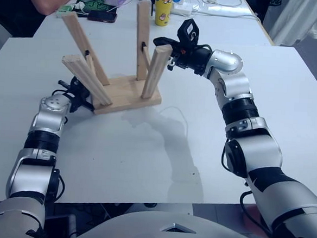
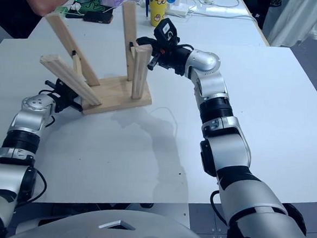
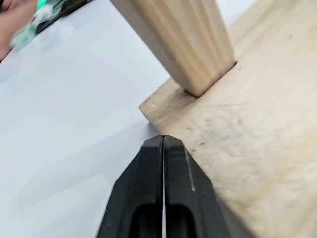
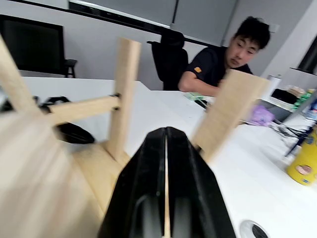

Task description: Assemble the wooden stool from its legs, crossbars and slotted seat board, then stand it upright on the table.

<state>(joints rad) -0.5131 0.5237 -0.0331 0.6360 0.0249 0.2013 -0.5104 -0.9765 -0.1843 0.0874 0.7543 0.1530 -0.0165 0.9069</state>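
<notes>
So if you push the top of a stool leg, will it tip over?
Probably not easily: the seat board lies flat on the table, a wide base. The legs look like stiff solid wood, unlikely to bend. The leaning leg might wobble in its slot.

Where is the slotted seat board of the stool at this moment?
In the left eye view the seat board lies flat on the white table, left of centre, legs pointing up, with the left gripper at its left corner.

An office: white desks (image 1: 117, 165), a monitor (image 4: 32, 42), an office chair (image 4: 171, 54).
</notes>
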